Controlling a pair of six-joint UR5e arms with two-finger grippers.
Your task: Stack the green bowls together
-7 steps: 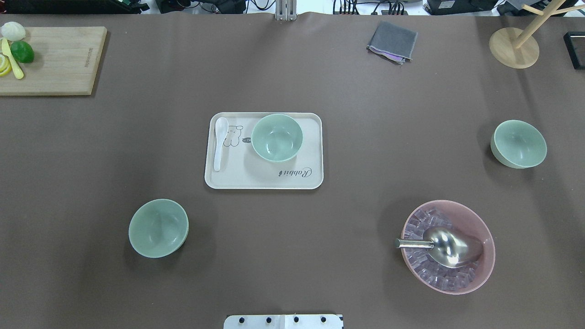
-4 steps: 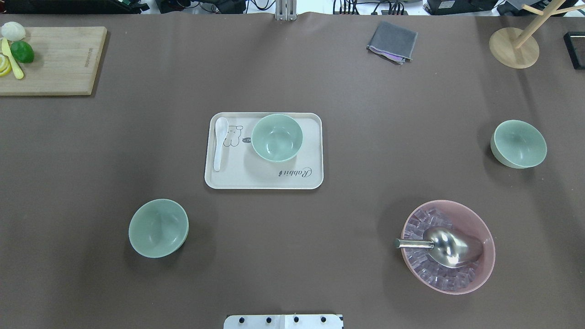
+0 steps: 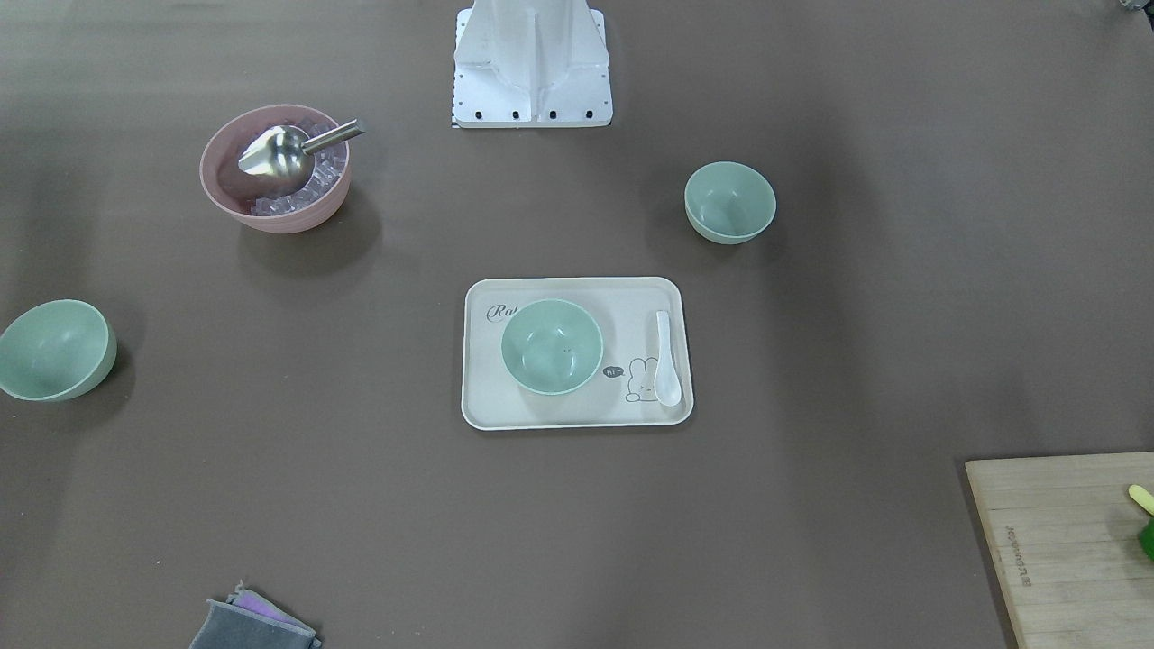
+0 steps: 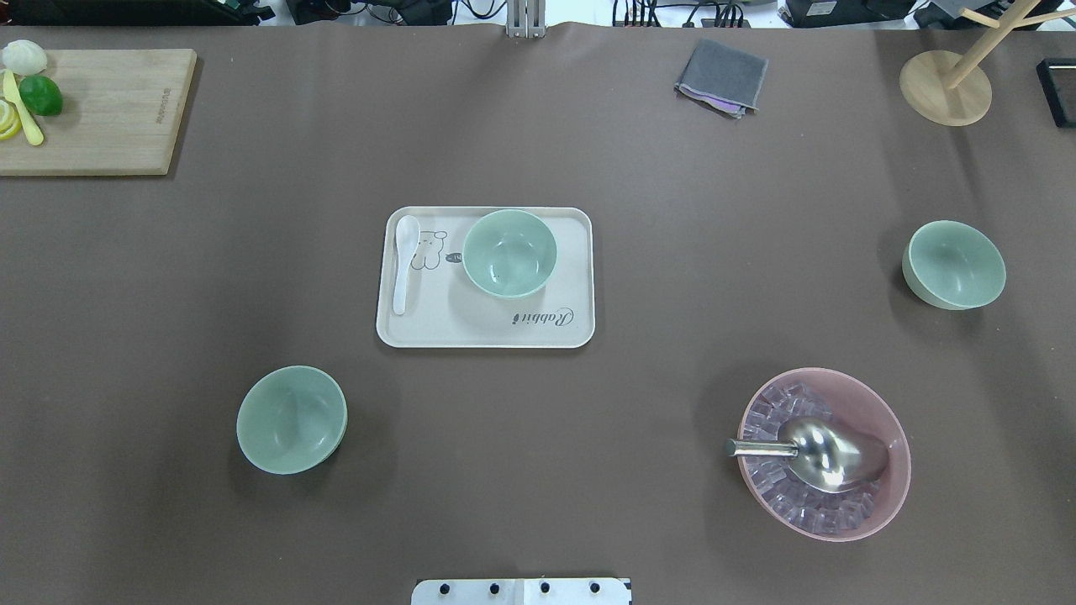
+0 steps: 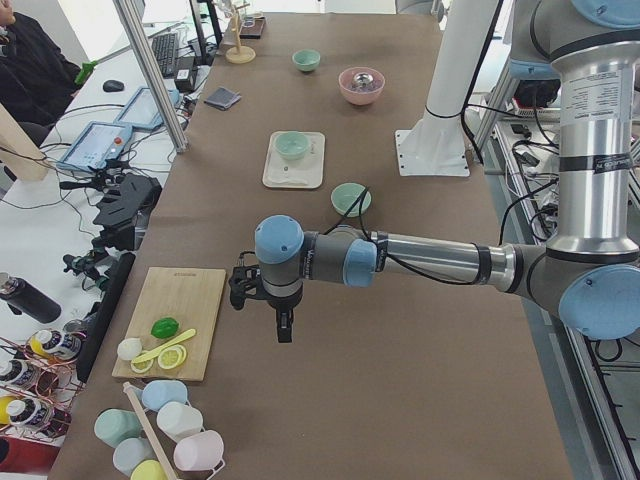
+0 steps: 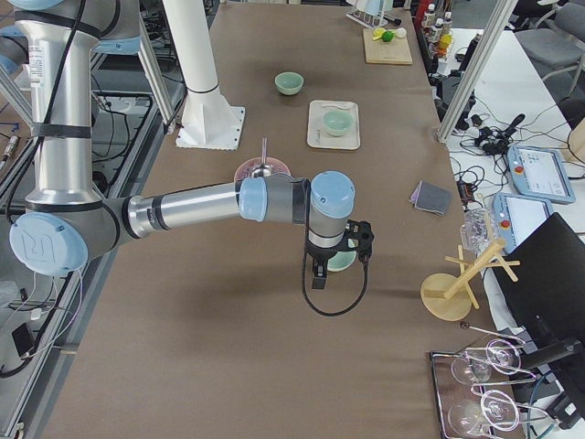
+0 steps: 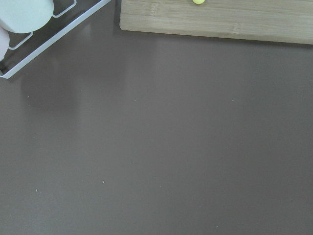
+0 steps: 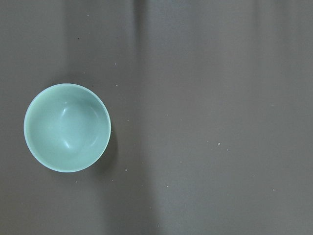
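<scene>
Three pale green bowls stand apart on the brown table. One (image 4: 508, 252) sits on the cream tray (image 4: 580, 328), one (image 4: 292, 418) is at the front left, and one (image 4: 954, 264) is at the right. Neither gripper shows in the overhead or front views. In the exterior left view my left gripper (image 5: 284, 333) hangs over bare table near the cutting board. In the exterior right view my right gripper (image 6: 317, 279) hangs beside the right bowl (image 6: 342, 262). That bowl (image 8: 67, 127) lies at the left of the right wrist view. I cannot tell whether either gripper is open or shut.
A pink bowl (image 4: 874, 504) with ice cubes and a metal scoop (image 4: 828, 454) stands at the front right. A white spoon (image 4: 403, 262) lies on the tray. A cutting board (image 4: 101, 109) with fruit, a grey cloth (image 4: 721, 76) and a wooden stand (image 4: 941, 88) line the far edge.
</scene>
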